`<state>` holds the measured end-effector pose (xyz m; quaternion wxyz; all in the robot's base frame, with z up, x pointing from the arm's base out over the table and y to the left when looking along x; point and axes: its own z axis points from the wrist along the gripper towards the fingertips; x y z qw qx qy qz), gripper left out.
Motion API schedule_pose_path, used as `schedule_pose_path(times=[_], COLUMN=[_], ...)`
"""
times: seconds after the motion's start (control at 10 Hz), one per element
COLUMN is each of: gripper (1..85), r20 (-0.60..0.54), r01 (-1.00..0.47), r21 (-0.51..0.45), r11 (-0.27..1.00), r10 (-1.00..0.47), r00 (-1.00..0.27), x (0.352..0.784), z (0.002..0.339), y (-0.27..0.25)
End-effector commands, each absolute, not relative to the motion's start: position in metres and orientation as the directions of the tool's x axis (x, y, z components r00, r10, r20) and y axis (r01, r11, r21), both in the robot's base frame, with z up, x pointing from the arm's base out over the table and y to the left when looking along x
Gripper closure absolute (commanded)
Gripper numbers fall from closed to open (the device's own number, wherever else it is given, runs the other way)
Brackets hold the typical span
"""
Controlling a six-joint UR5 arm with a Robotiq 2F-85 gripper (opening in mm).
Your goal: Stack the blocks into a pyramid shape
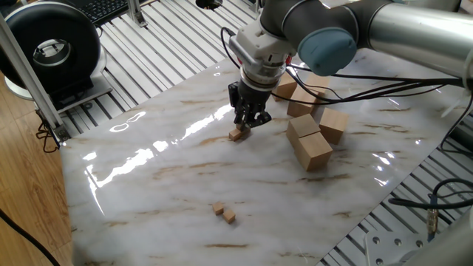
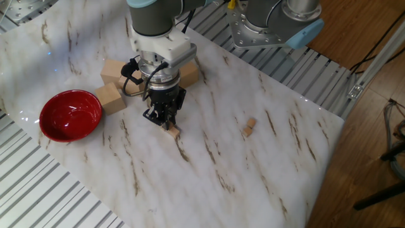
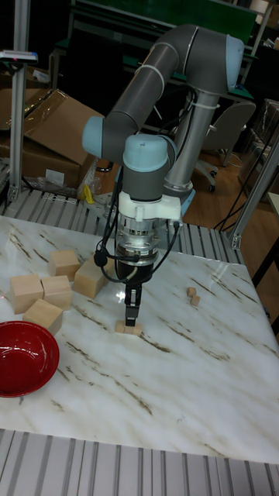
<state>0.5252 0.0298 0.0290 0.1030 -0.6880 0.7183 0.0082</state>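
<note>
- Tool [image 1: 246, 123] fingers are held low over the small pile of tiny cubes [image 1: 237, 134] on the marble table [image 1: 170, 192]; whether a cube is clamped cannot be told.
- Two more tiny cubes [image 1: 225, 213] are seen touching each other, well apart from the pile, near the table's far edge.
- A nudge is the likely risk: the pile could be toppled or shifted by a sideways fingertip during lift-off.
- Light-tan wood with sharp edges is shown; the pile's exact layering is too small to be made out.
- Large wooden blocks [image 2: 111, 98] and a red bowl [image 2: 70, 114] stand nearby.
</note>
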Motion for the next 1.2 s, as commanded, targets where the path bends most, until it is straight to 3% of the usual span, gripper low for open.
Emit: schedule_pose_path(times=[0.0, 1.1], gripper=[61.7, 63.3], r20=[-0.171, -0.179], r01=[-0.989, -0.991], r21=[-0.135, -0.12], r11=[0.065, 0.061], r10=[-0.984, -0.983], r00=[-0.042, -0.039], x=[0.5279, 0.5244], z=[0.0327, 0.0353], y=[0.0281, 0.0212])
